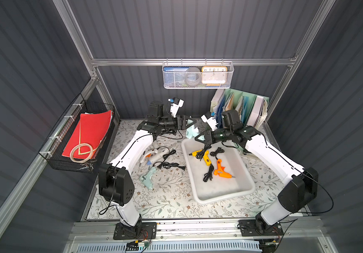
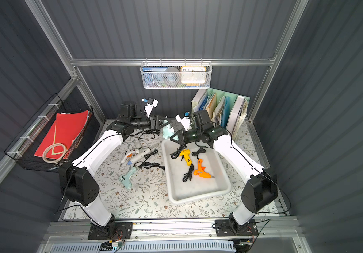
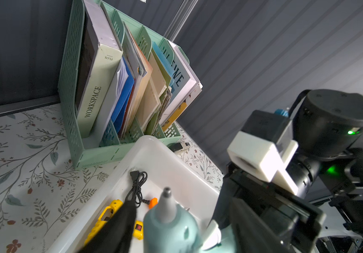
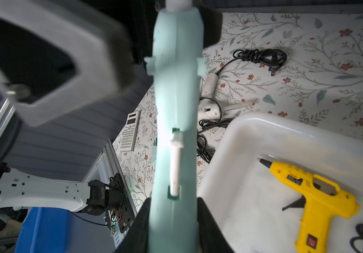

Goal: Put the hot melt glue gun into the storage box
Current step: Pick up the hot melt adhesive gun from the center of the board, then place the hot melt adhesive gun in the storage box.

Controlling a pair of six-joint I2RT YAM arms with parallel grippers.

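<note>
The right end effector was clamped shut on one end of the mint hot melt glue gun, which reached out ahead of its fingers. The left end effector stood spread beside the far end, apparently clear of it. The storage box lay just below and beside the right end effector. Best to draw the left away first, then carry the gun over bare floor and lower before letting go.
</note>
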